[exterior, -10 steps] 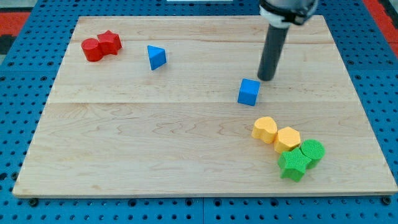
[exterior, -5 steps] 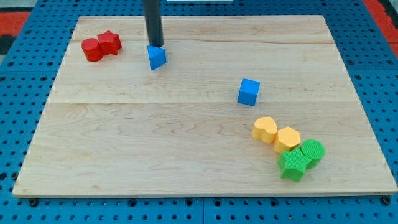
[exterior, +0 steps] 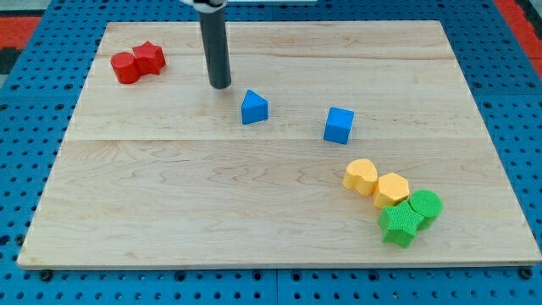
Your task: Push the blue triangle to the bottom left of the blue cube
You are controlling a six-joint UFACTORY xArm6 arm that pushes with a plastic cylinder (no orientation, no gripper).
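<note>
Blue triangle (exterior: 254,108) sits left of blue cube (exterior: 339,125); my tip (exterior: 220,85) upright, just upper-left of triangle, w/o claw.

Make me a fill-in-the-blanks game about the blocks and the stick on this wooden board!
The blue triangle block sits to the view's ____ of the blue cube block.
My tip is nearest the ____ triangle.
The two ____ blocks touch near the wooden board's top-left corner.
The green blocks number ____.

Answers: left; blue; red; two
</note>
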